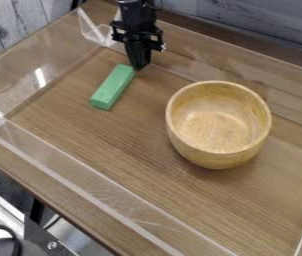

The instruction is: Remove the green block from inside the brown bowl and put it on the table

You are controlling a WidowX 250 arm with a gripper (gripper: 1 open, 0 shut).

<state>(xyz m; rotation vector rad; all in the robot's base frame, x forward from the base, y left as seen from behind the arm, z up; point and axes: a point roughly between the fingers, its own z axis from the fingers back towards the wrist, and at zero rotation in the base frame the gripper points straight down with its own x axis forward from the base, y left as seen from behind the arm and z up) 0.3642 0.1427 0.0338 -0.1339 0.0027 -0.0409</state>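
Fingers (140, 66) closed, hanging just beyond the far end of the green block (112, 87) — apparently gripping nothing, perhaps drawn together to stay compact near it. The block lies flat on the wooden counter (140, 195), beside and apart from the wooden bowl (218, 124) — outside it, as the task wants, so probably nothing remains.

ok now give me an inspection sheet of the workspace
surface: wood-grain tabletop, green block and bowl on it
job's things: green block lying left of the bowl in view, outside it; bowl upright, nothing seen inside
clutter: nothing seen
gripper: shut, near the block's far end, contact unclear
cables: black cable at lower left
surroundings: clear walls along the table edge
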